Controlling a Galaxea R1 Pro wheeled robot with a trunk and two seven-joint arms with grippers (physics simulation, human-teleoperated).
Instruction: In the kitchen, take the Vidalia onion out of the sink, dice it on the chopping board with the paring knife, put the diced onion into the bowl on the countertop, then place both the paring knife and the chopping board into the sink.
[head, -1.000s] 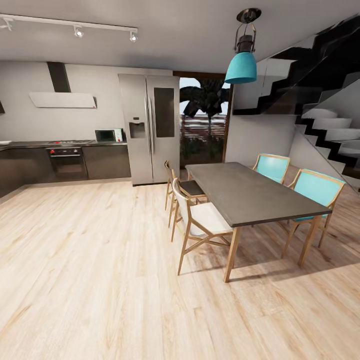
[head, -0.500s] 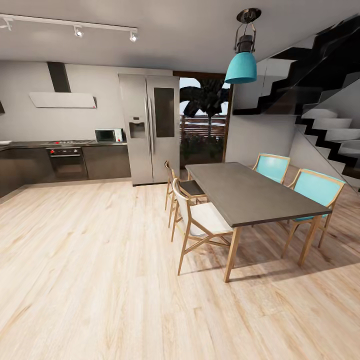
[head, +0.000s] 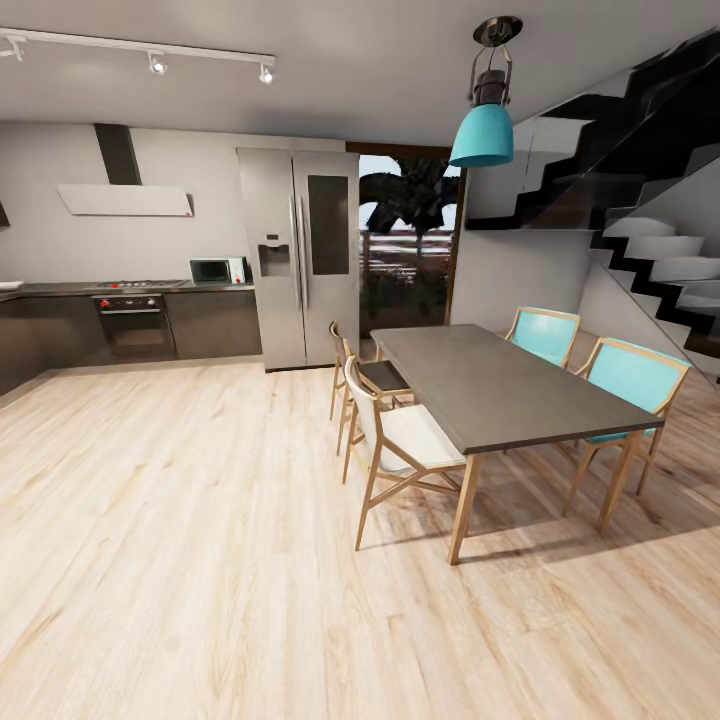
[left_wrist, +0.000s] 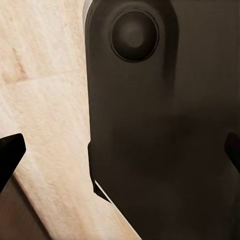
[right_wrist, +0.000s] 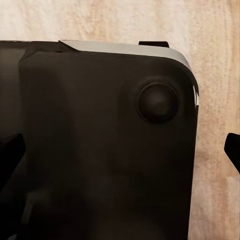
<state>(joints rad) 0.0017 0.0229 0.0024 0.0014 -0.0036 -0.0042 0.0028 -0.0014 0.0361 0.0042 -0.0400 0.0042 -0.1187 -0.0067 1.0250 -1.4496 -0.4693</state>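
The dark grey countertop (head: 60, 288) runs along the far wall at the left, across the wooden floor, with a hob and an oven (head: 135, 322) set in it. A small white shape lies at its far left end, too small to tell what it is. The onion, sink, chopping board and paring knife are out of view. In the left wrist view my left gripper (left_wrist: 120, 155) is open, fingertips wide apart over the robot's dark base (left_wrist: 160, 125). My right gripper (right_wrist: 120, 155) is open in the same way, holding nothing, above the dark base (right_wrist: 100, 150).
A matte grey dining table (head: 495, 385) with wooden legs stands to the right, with one pale chair and one dark-seated chair on its near side and two turquoise chairs (head: 625, 385) beyond. A steel fridge (head: 300, 265) and stairs (head: 660, 250) are behind. Open wooden floor (head: 180, 500) stretches toward the kitchen.
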